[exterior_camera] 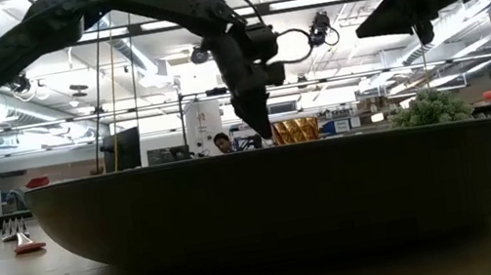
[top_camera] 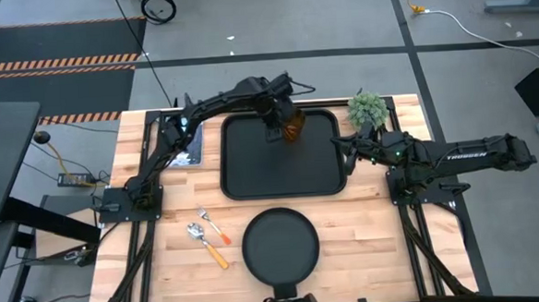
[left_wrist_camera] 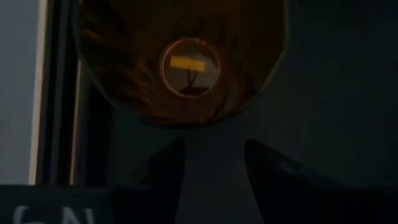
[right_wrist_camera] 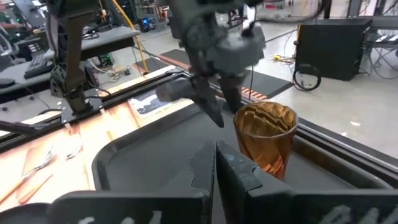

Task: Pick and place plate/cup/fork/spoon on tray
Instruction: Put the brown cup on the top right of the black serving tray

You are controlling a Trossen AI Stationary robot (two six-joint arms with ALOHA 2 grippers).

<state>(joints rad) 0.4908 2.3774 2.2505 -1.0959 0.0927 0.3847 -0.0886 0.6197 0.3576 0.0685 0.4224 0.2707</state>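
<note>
High view: wooden table (top_camera: pixel 349 249), grey floor; left tool (top_camera: pixel 281 132) open beside cup (top_camera: pixel 293 124).

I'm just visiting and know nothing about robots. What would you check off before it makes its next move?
1. Cup standing upright on the tray: ok.
2. Left claw open beside the cup: ok. Whether it is fully clear of the cup: cannot tell.
3. Bare tray space left for the plate: ok.
4. Plate on the tray: not ok; it sits on the table in front of the tray.
5. Fork and spoon on the tray: not ok; both lie on the table left of the plate.
6. Right claw out of the way: cannot tell; it is shut, at the tray's right edge.
</note>
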